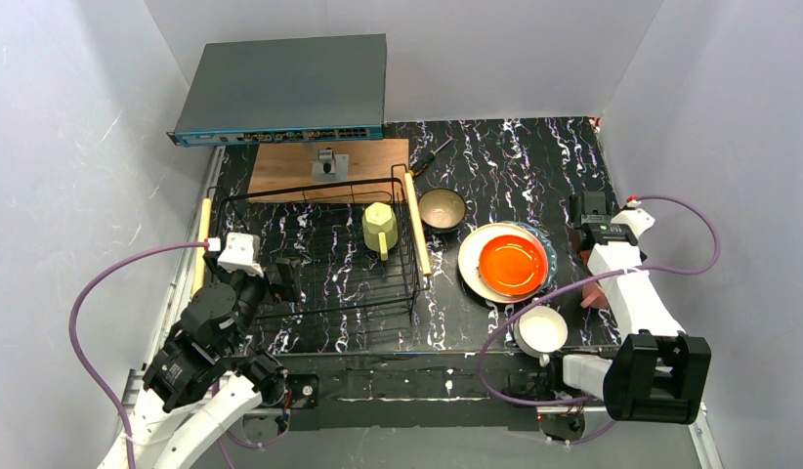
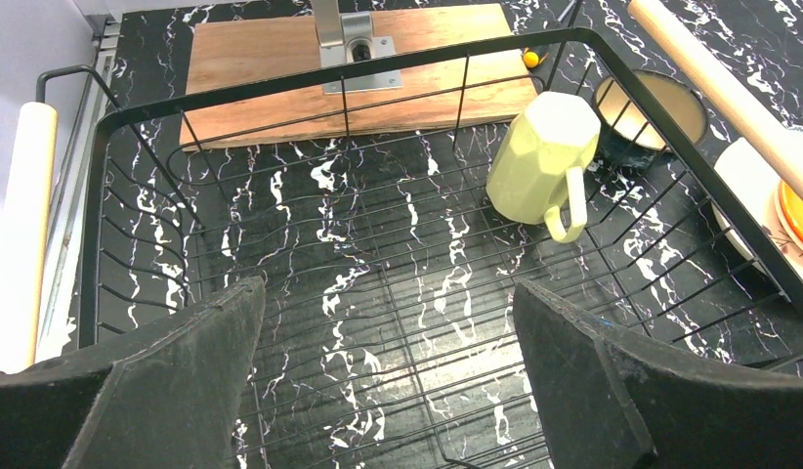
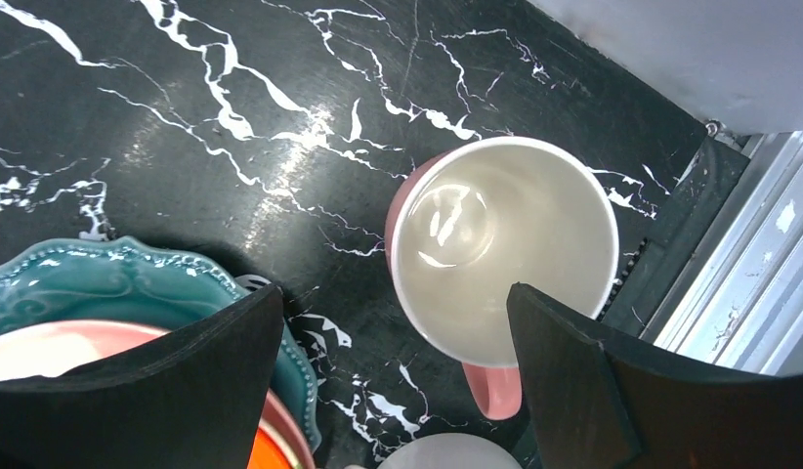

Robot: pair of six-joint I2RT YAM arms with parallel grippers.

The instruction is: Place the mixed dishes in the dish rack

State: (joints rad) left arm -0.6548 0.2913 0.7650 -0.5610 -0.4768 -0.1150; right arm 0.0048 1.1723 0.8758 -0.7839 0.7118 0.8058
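Observation:
The dish rack point(image 1: 315, 186) stands at centre left, and its rim also shows in the left wrist view point(image 2: 329, 80). The yellow-green mug point(image 1: 380, 228) point(image 2: 534, 156) stands inside it at the far right. My left gripper point(image 1: 283, 278) point(image 2: 386, 288) is open and empty above the rack floor. The blue-teal bowl point(image 1: 443, 208) point(image 2: 652, 107) sits outside the rack. The orange plate point(image 1: 513, 264) lies on the cream plate point(image 1: 473, 264) and the teal plate point(image 3: 105, 283). The white cup point(image 1: 541, 330) stands near the front edge. My right gripper point(image 1: 590, 223) point(image 3: 393, 293) is open above the pink mug point(image 3: 500, 244), which is upright.
The brown wooden board point(image 1: 290, 161) with a metal fitting lies behind the rack. A grey box point(image 1: 280, 88) stands at the back. A dark tool point(image 1: 432, 151) lies beside the board. White walls close in both sides. A metal rail point(image 3: 769, 264) runs right of the pink mug.

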